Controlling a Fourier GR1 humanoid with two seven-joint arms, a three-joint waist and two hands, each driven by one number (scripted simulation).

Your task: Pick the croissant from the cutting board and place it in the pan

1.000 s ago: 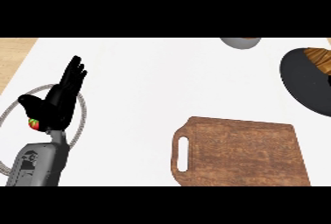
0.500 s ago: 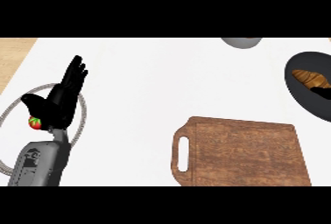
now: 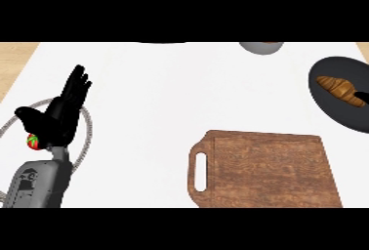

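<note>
One croissant: the croissant (image 3: 341, 89) is lying inside the dark pan (image 3: 328, 105) at the right edge of the view, slanting from upper left to lower right, with a black fingertip at its right end.
Handling: judging by its look, it is light, soft and flaky, likely crushing or shedding crumbs under a hard squeeze; its crust is probably dry enough not to be slipping.
Where to hold: if it needed lifting again, the thick middle would be the best place, fingers on one long side and thumb on the other, since the thin tapered tips would probably be bending or breaking.
Pan: it is sitting well up and to the right of the board, partly cut off by the view's edge, so how the croissant is lying against its far wall is hard to tell.
Cutting board: the brown wooden cutting board (image 3: 267, 168) is lying low in the view, handle slot facing left, carrying nothing.
Task state: the croissant appears to be resting in its goal place already.
Right hand: only a black fingertip is showing, at the right edge of the view.
Left hand: the left hand (image 3: 59, 116) is resting at the left edge, fingers straight and pointing up, holding nothing.
Nearby: a grey ring (image 3: 88, 132) is lying under that hand, a small red and green thing (image 3: 33, 141) is showing beside the wrist, and a grey bowl (image 3: 261, 47) is peeking in at the top.
</note>
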